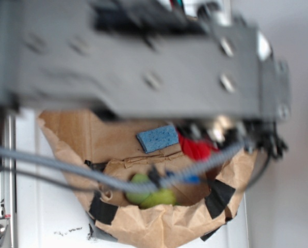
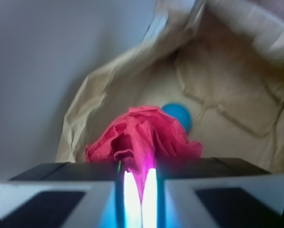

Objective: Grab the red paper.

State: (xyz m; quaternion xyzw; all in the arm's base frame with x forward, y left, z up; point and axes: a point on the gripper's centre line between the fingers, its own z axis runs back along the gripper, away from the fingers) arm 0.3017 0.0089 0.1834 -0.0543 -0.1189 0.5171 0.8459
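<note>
Bag (image 2: 227,85) walls rise close behind and to the right of the hand (image 2: 140,190); the left lies open. The hand's jaws are pinched nearly together on the red paper (image 2: 142,133), which bulges just ahead of them.

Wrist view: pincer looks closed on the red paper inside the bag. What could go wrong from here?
1. The pincer pinches only a thin fold of the red paper; it may tear or slip free on lifting.
2. The brown bag walls surround the wad closely; the paper may snag.
3. The blue ball sits right behind and could get knocked.
</note>
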